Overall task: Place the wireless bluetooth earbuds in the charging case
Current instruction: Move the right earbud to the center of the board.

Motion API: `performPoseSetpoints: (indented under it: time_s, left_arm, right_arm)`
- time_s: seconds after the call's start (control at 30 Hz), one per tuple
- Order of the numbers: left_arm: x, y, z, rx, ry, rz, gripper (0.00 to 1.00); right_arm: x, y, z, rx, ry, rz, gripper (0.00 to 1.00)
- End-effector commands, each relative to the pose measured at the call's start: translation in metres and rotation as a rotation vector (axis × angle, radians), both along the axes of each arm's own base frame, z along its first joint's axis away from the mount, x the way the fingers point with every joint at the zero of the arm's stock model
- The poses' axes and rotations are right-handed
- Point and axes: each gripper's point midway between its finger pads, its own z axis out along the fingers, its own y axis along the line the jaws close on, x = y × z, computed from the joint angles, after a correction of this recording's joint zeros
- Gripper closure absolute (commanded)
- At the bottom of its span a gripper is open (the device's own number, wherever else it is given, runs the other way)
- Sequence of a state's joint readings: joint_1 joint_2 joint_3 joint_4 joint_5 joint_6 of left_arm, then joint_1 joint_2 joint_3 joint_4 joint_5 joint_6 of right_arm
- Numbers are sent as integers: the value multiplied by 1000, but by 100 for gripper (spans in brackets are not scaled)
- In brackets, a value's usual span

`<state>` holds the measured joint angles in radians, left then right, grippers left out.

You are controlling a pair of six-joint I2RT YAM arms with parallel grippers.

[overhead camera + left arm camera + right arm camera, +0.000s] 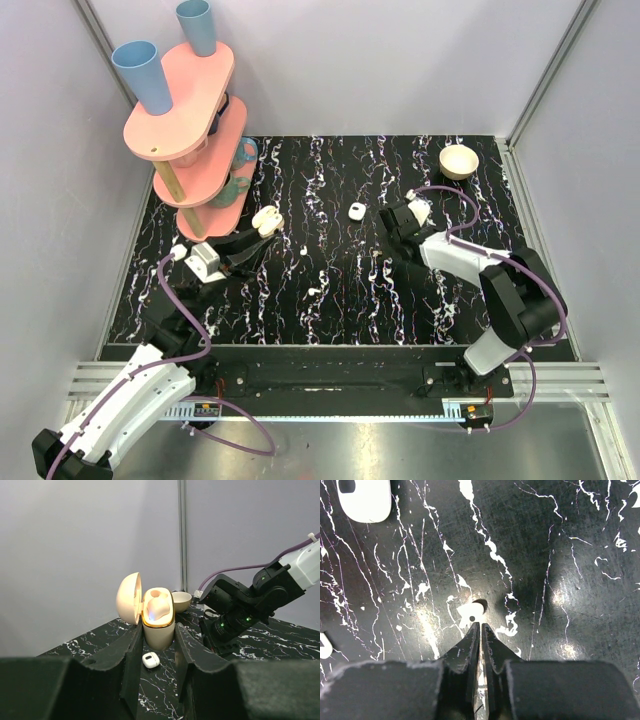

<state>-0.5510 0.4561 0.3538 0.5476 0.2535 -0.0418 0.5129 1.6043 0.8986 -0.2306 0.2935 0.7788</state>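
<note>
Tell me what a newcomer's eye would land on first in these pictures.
The pink three-tier stand with blue cups towers at the table's far left corner. Beside it, the left gripper grips an open cream charging case. Across the black marbled table, the right gripper is shut, a tiny white earbud lying just beyond its tips.

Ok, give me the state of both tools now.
Left tool: closed on the open charging case.
Right tool: closed, tips by an earbud; hold cannot be told.
</note>
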Motion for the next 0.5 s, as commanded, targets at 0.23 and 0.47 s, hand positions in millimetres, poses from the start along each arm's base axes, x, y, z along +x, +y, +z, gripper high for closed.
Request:
performPoseSetpoints:
  time_s: [0.23, 0.47]
  left_arm:
    - [-3, 4, 28, -41, -62, 9, 100]
    - [-2, 3, 27, -36, -59, 12, 100]
  right_arm:
    - [32, 13, 3, 13, -21, 12, 89]
    - [47, 19, 4, 7, -35, 33, 88]
